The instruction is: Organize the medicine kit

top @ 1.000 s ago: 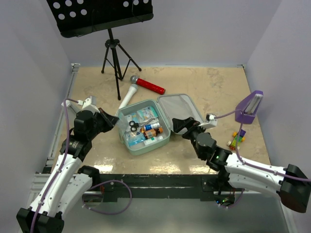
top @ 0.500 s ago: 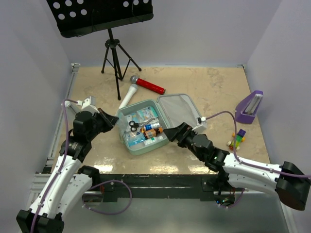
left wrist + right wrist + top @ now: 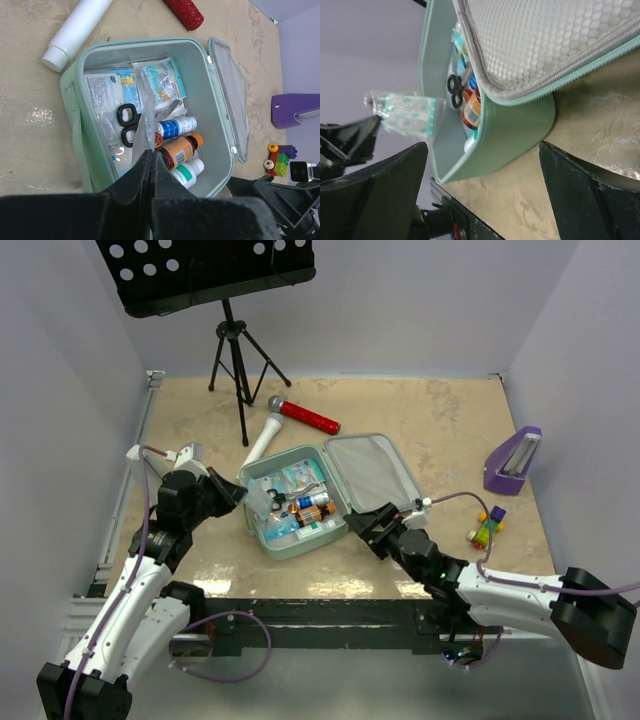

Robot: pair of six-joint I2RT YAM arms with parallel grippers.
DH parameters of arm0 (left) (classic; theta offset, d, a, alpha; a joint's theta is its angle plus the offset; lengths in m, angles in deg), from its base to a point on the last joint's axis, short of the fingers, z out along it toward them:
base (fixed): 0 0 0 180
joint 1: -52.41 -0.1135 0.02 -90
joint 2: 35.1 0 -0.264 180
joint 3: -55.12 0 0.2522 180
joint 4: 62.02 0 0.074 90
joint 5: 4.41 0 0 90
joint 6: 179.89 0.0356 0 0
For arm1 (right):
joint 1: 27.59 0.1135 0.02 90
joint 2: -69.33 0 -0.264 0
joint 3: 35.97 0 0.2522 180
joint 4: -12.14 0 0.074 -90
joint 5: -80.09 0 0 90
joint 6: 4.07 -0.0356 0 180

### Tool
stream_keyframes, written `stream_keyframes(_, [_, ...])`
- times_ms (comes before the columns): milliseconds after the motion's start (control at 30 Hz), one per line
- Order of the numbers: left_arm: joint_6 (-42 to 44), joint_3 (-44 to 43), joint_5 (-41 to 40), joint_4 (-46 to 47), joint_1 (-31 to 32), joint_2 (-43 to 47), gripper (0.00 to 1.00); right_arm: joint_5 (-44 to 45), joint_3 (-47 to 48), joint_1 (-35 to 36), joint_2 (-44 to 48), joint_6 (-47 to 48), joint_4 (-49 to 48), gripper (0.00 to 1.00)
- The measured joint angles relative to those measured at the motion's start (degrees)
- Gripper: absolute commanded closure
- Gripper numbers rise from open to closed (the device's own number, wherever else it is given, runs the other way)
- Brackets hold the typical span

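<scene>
The medicine kit (image 3: 302, 549) is a mint-green case lying open at the table's middle, its mesh-lined lid (image 3: 372, 472) flat to the right. It holds scissors (image 3: 127, 122), three bottles (image 3: 182, 148) and flat packets (image 3: 107, 92). My left gripper (image 3: 243, 502) is shut on a clear plastic packet (image 3: 145, 131) and holds it over the kit's left side. The packet shows teal dots in the right wrist view (image 3: 407, 114). My right gripper (image 3: 362, 525) is open and empty, low at the kit's near right corner (image 3: 520, 135), jaws wide on either side of it.
A white tube (image 3: 262, 437) and a red-handled tool (image 3: 305, 417) lie behind the kit. A music stand's tripod (image 3: 235, 350) stands at the back left. A purple stand (image 3: 513, 460) and toy bricks (image 3: 487, 527) sit at the right.
My right gripper has drawn back from the lid toward the kit's near right corner. My left gripper has stayed nearly still, holding the packet over the kit.
</scene>
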Motion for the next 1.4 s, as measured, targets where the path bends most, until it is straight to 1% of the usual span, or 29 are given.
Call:
stream_keyframes(133, [0.17, 0.13, 0.0, -0.31, 0.0, 0.17, 1.0, 2.71, -2.14, -1.36, -0.72, -2.43, -5.84, 0.01])
stream_keyframes(233, [0.26, 0.7, -0.02, -0.98, 0.0, 0.79, 1.0, 3.37, -3.74, -4.52, -2.91, -3.43, -9.84, 0.01])
stream_keyframes(333, [0.61, 1.53, -0.02, -1.68, 0.02, 1.46, 1.0, 1.97, -3.39, -9.42, -8.17, -3.19, -13.86, 0.01])
stream_keyframes(400, [0.63, 2.01, -0.02, -1.99, 0.02, 1.7, 1.0, 1.01, -2.51, -11.26, -12.37, -2.97, -16.06, 0.01])
stream_keyframes(567, [1.07, 2.47, -0.04, -3.08, 0.0, 1.79, 1.0, -2.03, 1.6, -13.35, -23.98, -2.05, -23.26, 0.01])
stream_keyframes(667, [1.49, 2.47, -0.07, -3.23, 0.02, 1.9, 1.0, -3.52, 3.72, -14.73, -28.09, -1.22, -26.99, 0.02])
stream_keyframes(767, [1.55, 2.47, -0.04, -3.39, 0.02, 2.03, 1.0, -3.67, 3.93, -15.43, -27.91, 1.05, -29.68, 0.02])
stream_keyframes(867, [1.62, 2.47, -0.02, -3.69, 0.02, 2.05, 1.0, -3.5, 4.92, -15.67, -24.81, 5.97, -29.73, 0.02])
stream_keyframes(1033, [1.68, 2.47, 0.0, -4.13, 0.11, 2.03, 1.0, -3.85, 12.76, -15.65, -16.92, 20.52, -24.17, 0.02])
stream_keyframes(1133, [1.68, 2.47, 0.04, -4.11, 0.17, 2.03, 1.0, -4.17, 16.65, -15.72, -14.88, 27.12, -22.67, 0.02])
stream_keyframes(1267, [1.55, 2.4, 0.66, -4.09, 0.22, 1.99, 1.0, -6.51, 21.49, -15.74, -14.62, 34.23, -20.87, 0.02])
stream_keyframes(1400, [0.98, 0.83, 1.79, -3.98, 0.22, 1.53, 1.0, -8.5, 22.67, -15.76, -15.1, 38.84, -18.47, 0.02])
